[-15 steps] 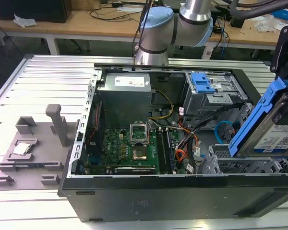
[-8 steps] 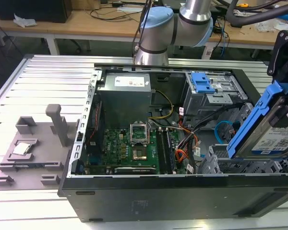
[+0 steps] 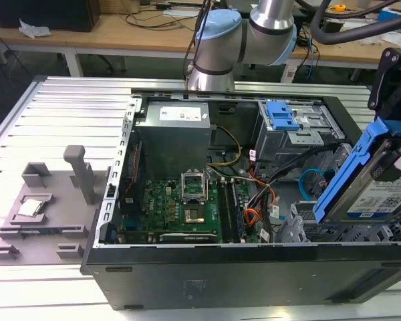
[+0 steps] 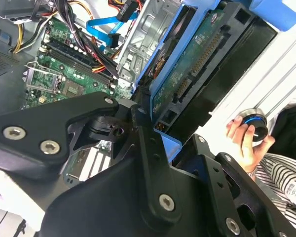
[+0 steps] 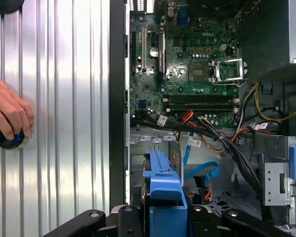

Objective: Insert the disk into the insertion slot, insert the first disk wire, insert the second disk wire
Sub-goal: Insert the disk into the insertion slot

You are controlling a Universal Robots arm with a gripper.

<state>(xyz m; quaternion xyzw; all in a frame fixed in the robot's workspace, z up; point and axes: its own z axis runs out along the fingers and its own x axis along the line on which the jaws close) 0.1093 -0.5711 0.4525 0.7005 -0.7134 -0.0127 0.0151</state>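
Step one, disk insertion; gripper point(image 5: 164, 219) clamped on the disk point(image 3: 377, 197), tilted above the insertion slot point(image 3: 304, 224), not yet entered; judgement: needs levelling and lining up with the bay mouth

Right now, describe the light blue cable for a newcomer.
Inside the open computer case, look to the exterior view's right of the green motherboard. A glossy light blue flat cable loops there; the neighbouring wire bundle is thin, red, orange and black.
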